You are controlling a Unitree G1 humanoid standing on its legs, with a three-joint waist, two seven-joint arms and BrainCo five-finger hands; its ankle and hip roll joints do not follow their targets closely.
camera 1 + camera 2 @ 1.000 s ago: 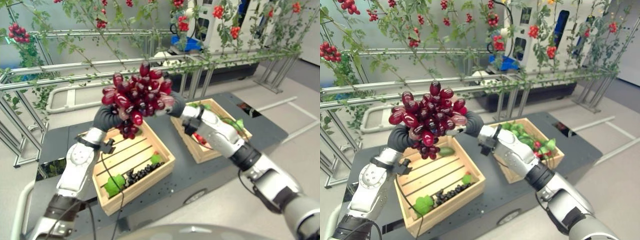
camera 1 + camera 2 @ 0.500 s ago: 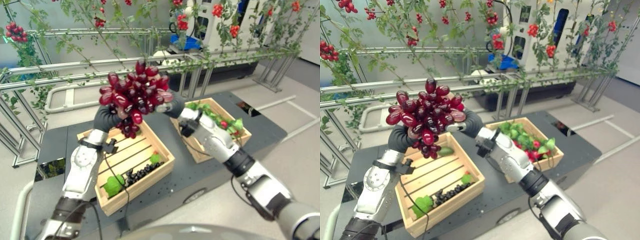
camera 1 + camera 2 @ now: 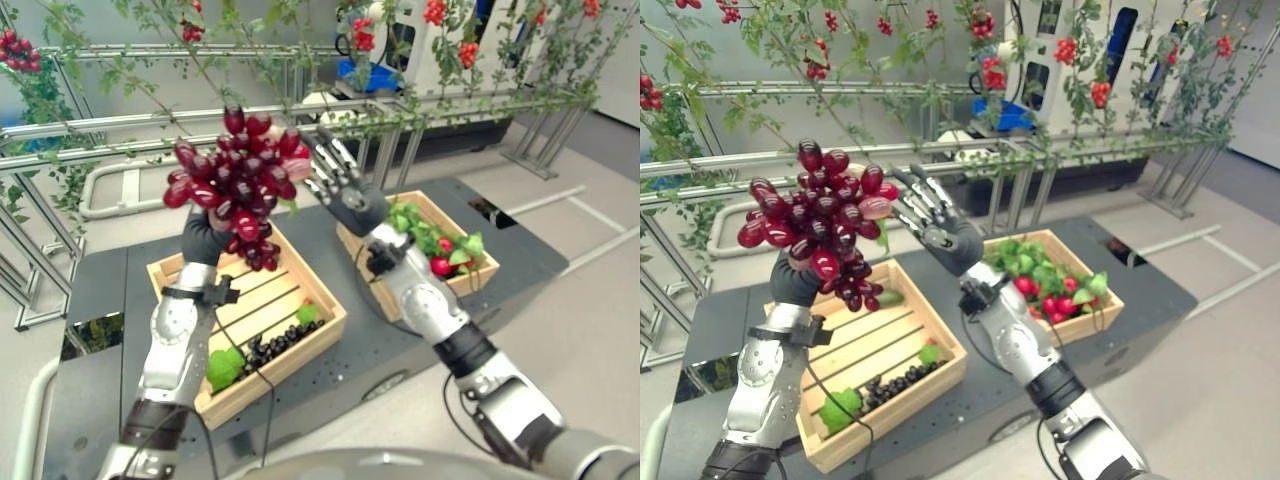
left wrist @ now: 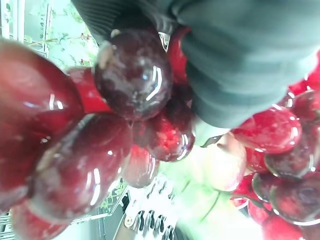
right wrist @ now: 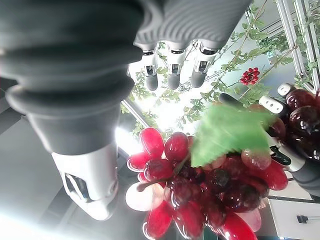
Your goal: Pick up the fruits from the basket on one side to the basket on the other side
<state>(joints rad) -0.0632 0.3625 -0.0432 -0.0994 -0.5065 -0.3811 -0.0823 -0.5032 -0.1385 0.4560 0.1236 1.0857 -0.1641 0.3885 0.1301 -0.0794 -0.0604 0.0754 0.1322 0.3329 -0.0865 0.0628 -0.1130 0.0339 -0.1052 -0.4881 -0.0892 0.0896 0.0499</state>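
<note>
Left hand [image 3: 205,238] is raised high above the left wooden crate [image 3: 322,303], holding up a big bunch of dark red grapes [image 3: 237,182]. The bunch covers most of the hand in the head views; in the right wrist view the left hand's silver fingers [image 5: 278,106] curl into the far side of the bunch, so it's gripping the grapes

Right hand [image 3: 345,190] is up at the same height, just beside the bunch on its right. Fingers straight and spread, palm towards the grapes, holding nothing. Right wrist view agrees: fingertips [image 5: 173,80] extended in a row, with the bunch and its green leaf [image 5: 224,132] hanging in front of the palm, apart from it

Both crates sit on a dark grey table [image 3: 480,222]. Left crate is mostly bare slats, with a small bunch of black grapes [image 3: 280,346] and a green fruit [image 3: 222,368] along its near edge, plus a small green piece [image 3: 311,315] by the right wall. Right wooden crate [image 3: 465,282] is full of green leafy items and red fruits [image 3: 441,265]

Behind the table: metal railing [image 3: 130,120] with trailing vines and hanging red berry clusters [image 3: 20,48]

Left wrist view is too close to read more than glossy red grapes [image 4: 134,81] pressed against the dark ribbed cover [image 4: 240,55]
</note>
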